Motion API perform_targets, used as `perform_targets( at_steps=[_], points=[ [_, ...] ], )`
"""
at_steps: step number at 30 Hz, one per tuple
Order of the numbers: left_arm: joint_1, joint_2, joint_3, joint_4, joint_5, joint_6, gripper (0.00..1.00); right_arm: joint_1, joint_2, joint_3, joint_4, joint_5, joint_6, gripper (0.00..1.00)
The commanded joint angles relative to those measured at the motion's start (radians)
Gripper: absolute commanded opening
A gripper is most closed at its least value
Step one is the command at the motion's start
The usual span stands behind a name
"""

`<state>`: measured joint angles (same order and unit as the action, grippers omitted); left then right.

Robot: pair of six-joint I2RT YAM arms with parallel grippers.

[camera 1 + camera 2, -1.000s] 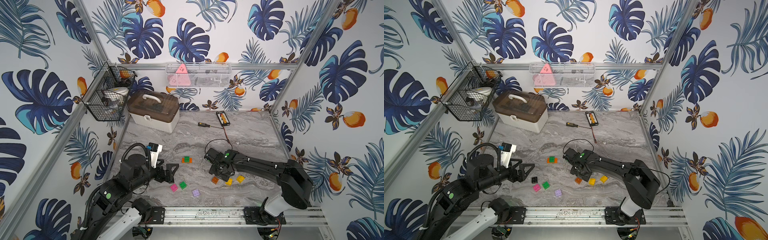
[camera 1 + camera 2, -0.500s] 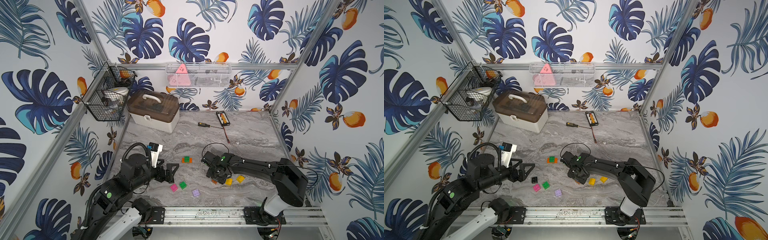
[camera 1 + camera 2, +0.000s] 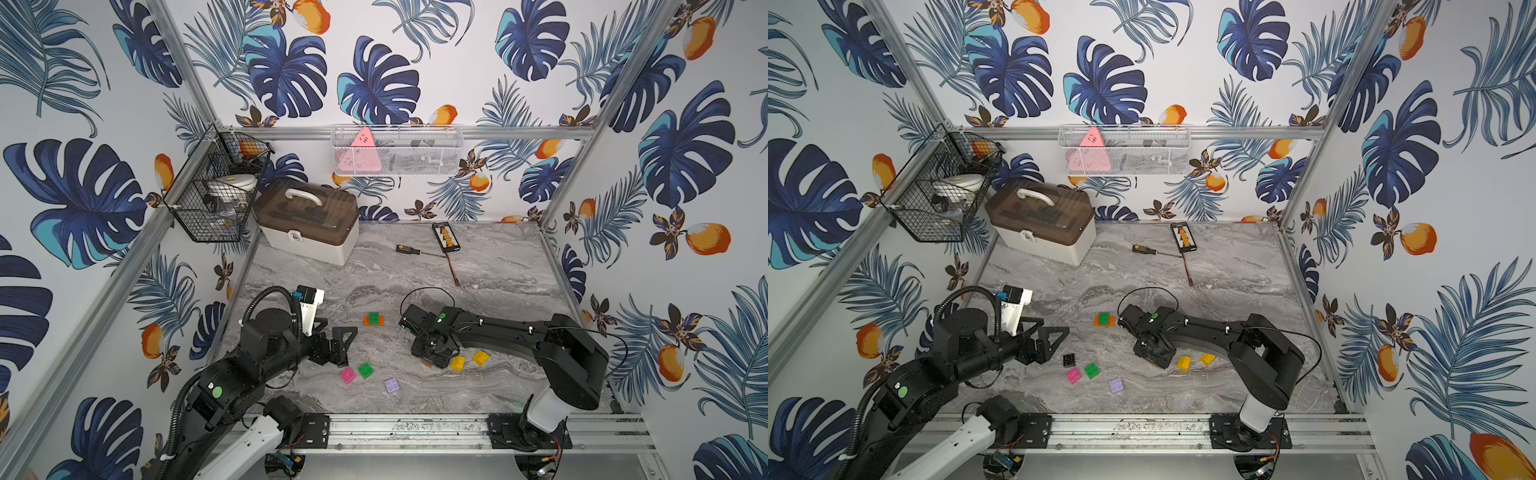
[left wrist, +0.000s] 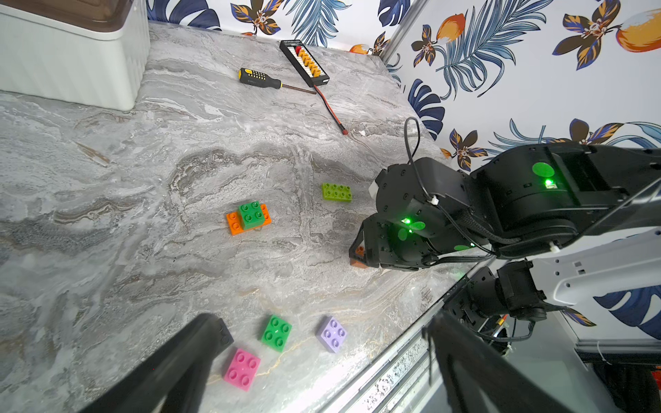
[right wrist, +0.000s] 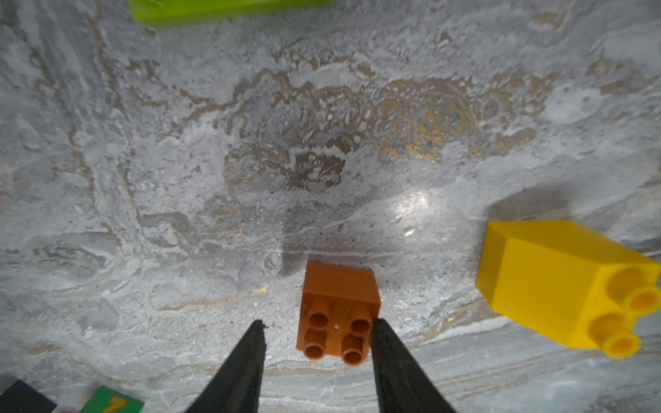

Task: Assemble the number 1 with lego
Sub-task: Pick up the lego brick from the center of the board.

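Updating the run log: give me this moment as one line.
left gripper: open, empty | right gripper: open around brown brick, not clamped

Brown-lidded box (image 3: 307, 224), screwdriver (image 3: 405, 249), connector board (image 3: 445, 237) on marble tabletop (image 3: 498, 266), far end.

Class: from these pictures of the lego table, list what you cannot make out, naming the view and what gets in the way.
Brown brick: both top views, almost wholly hidden under the right gripper.
Lime brick: right wrist view, blurred and cut off by the picture's edge; both top views, behind the right arm.
Wire basket contents: both top views, too small, behind mesh.
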<state>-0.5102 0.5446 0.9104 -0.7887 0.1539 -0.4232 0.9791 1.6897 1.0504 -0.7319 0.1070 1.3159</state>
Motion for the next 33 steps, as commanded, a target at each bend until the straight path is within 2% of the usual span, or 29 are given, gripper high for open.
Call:
perform_targets(
  at_steps=[1,14,24,28,33],
  points=[
    [0.002,-0.001,0.002,0.023,-0.010,0.004,0.99,0.000,0.009,0.008,-0.040,0.030,-0.016,0.50],
    [0.002,-0.005,0.002,0.025,-0.014,0.004,0.99,0.012,-0.018,0.061,-0.081,0.049,-0.026,0.57],
    [0.001,-0.009,0.000,0.025,-0.017,0.003,0.99,0.012,-0.013,0.021,-0.070,0.052,-0.015,0.57],
    [0.001,-0.009,0.000,0.023,-0.017,0.003,0.99,0.013,-0.001,0.050,-0.127,0.088,-0.051,0.57],
    [0.001,-0.006,0.001,0.024,-0.016,0.003,0.99,0.012,0.055,0.129,-0.208,0.106,-0.166,0.75]
  ],
)
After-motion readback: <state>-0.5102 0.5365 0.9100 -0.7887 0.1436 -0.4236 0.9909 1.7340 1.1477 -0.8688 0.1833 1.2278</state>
